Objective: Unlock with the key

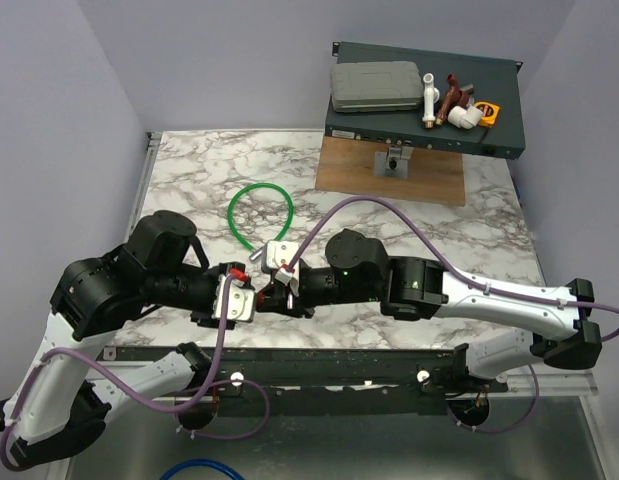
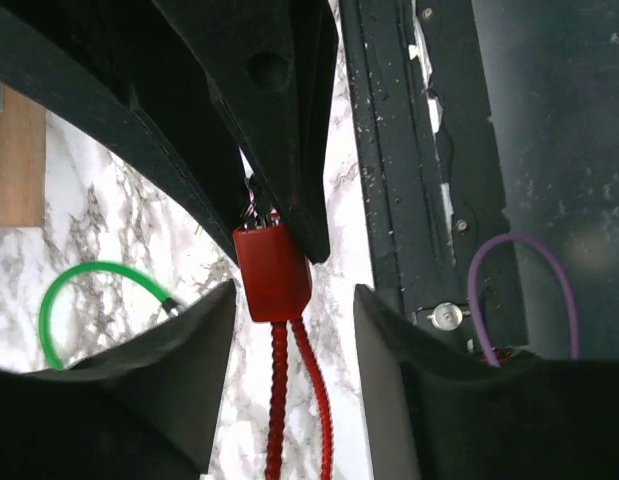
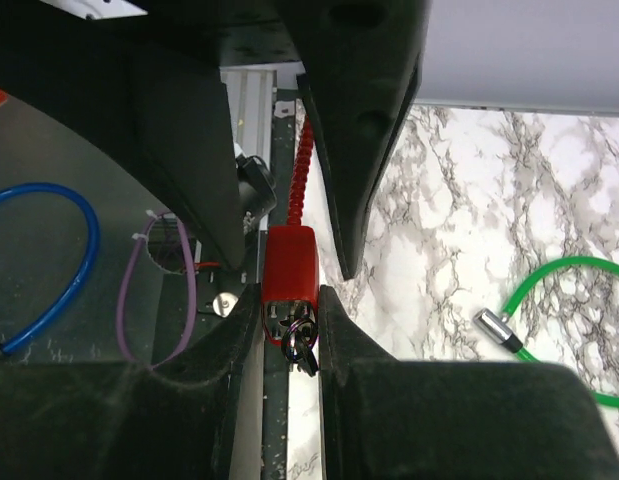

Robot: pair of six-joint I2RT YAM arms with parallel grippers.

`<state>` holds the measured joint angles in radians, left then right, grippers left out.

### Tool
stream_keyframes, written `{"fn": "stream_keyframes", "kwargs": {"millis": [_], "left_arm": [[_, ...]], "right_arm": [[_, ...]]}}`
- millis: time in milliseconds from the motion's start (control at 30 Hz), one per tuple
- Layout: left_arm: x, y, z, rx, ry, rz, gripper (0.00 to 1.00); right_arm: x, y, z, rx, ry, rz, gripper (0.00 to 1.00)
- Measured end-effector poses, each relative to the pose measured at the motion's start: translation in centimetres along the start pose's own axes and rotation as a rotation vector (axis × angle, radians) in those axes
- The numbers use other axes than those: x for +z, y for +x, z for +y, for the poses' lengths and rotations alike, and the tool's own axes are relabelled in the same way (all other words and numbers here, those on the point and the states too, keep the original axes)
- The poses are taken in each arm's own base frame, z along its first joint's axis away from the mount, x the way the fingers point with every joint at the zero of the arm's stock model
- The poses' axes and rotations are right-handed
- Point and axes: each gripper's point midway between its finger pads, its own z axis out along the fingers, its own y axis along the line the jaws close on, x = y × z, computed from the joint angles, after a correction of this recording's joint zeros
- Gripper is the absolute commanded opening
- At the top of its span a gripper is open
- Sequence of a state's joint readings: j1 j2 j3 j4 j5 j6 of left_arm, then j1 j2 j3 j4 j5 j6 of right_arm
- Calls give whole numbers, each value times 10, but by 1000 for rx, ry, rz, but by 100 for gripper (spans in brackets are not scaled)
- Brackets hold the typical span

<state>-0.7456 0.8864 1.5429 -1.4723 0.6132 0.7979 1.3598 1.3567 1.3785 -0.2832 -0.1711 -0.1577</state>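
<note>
**Grip.** The right gripper (image 3: pixel 289 300) has its jaws narrowed onto the red head of the key (image 3: pixel 289 262), with the metal end protruding toward its wrist. This is judged a steadying pinch, presenting the key for a regrasp.

The left gripper (image 2: pixel 291 300) has its jaws partly open. They straddle the same red head with a gap on each side and hold nothing. The red cord (image 2: pixel 279 400) trails between its fingers.

**Location.** The key is just on the arm-base side of the green cable loop (image 1: pixel 261 212), over the table's near edge. No padlock can be made out.

**Surface.** The table (image 1: pixel 189 170) is white marble-pattern with grey veins.

**Room.** Beyond the loop, toward the back right, a wooden board (image 1: pixel 349 165) carries a dark shelf unit (image 1: pixel 389 128). On the unit are a grey case (image 1: pixel 374 87) and pipe fittings (image 1: pixel 444 103). The walls (image 1: pixel 89 60) are pale lilac.
</note>
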Motion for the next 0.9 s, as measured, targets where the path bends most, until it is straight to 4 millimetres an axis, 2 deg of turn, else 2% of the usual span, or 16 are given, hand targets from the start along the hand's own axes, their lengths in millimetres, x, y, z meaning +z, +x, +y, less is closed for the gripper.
{"fn": "stream_keyframes", "kwargs": {"millis": [67, 233, 300, 433, 533, 633, 700, 800, 900], "left_arm": [[0, -1, 2, -3, -6, -4, 23], [1, 0, 5, -12, -24, -1, 14], [1, 0, 5, -20, -26, 0, 16], [2, 3, 3, -34, -26, 1, 33], [3, 6, 2, -51, -25, 4, 33], [3, 8, 1, -65, -26, 10, 28], [3, 9, 2, -70, -33, 9, 19], [3, 10, 0, -85, -34, 6, 0], [3, 11, -1, -91, -37, 3, 0]], "right_arm": [[1, -3, 0, -1, -5, -6, 1], [4, -3, 1, -6, -16, 0, 1], [4, -2, 2, -8, -18, 1, 1], [6, -1, 3, -8, -26, 8, 1], [10, 1, 4, -6, -37, 21, 1], [13, 3, 4, -3, -42, 31, 1], [14, 2, 4, -2, -44, 31, 1], [14, 3, 4, -2, -46, 33, 1], [15, 4, 5, -6, -51, 36, 2]]}}
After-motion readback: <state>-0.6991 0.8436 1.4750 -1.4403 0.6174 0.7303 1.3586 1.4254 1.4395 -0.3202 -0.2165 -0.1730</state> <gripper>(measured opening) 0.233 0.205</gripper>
